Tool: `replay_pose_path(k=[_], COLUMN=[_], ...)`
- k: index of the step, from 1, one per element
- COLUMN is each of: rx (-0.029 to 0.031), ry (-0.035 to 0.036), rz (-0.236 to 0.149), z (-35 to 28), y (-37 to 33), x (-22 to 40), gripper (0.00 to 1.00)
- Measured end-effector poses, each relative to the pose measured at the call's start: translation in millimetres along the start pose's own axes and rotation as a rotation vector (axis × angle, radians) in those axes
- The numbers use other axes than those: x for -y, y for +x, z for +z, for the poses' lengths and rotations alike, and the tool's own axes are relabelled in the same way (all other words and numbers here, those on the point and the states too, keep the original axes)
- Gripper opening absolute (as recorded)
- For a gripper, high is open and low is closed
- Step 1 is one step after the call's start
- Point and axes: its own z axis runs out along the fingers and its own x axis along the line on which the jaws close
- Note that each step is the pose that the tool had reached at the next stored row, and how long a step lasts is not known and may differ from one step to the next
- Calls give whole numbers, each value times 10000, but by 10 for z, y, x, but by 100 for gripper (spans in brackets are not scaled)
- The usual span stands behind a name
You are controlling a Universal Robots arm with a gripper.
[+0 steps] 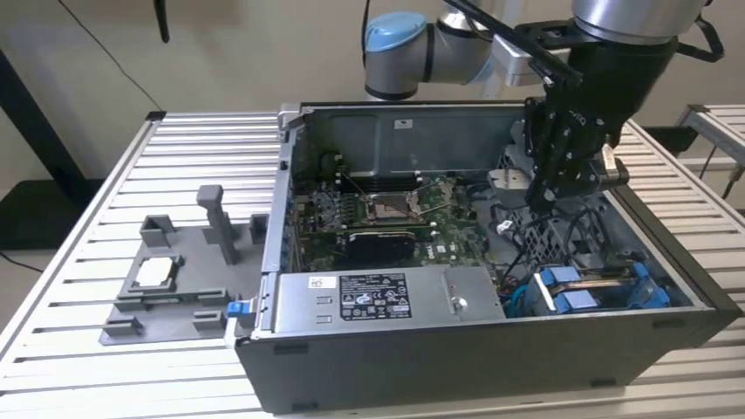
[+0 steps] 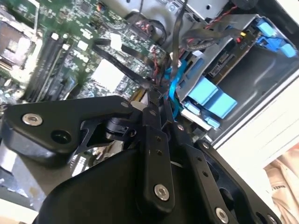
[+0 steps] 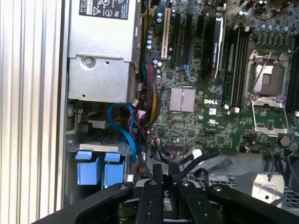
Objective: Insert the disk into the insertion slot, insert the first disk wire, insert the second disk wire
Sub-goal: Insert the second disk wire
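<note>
Hovering inside case [image 1: 466, 371], gripper [image 1: 547, 202] has fingers [image 3: 158, 175] pinched together among black wires [image 2: 122, 64]; can't tell if one is gripped. Disk [image 1: 573, 295] sits in slot [image 1: 524, 301], near gripper, beside blue cable [image 3: 128, 135].

Arm [image 1: 619, 61] vert., gripper [image 1: 543, 206] pointing down, jaws pinched tog.

Count on the counter [image 1: 70, 218]: one open computer case [image 1: 489, 358], one motherboard [image 1: 448, 218], one power-supply box [image 1: 372, 297], one grey fixture [image 1: 174, 288]. One robot arm [image 1: 407, 44], one pincer [image 1: 543, 205]. Two blue tabs [image 3: 88, 169], first wrist view.
</note>
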Motion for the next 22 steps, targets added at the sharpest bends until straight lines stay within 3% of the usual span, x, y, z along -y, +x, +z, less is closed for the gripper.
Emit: replay_pose_path(k=[2, 3, 6, 7, 8, 11, 13, 15, 18, 22], rx=[-270, -358, -509, -583, -693, -1116, -1294, -1420, -1534, -1577], ry=[166, 262, 753, 896, 996, 1119, 1137, 1159, 1222, 1315], rz=[-39, -53, -55, -57, -64, -106, -121, -133, -143, -162], z=[0, 1, 2, 4, 3, 4, 3, 2, 3, 1], y=[-12, -25, -84, -90, -94, -111, -136, -176, -256, -312], x=[-3, -5, -12, -21, -29, -57, -95, -127, -167, -216], gripper=[18, 18, 18, 18, 18, 18, 18, 18, 18, 18])
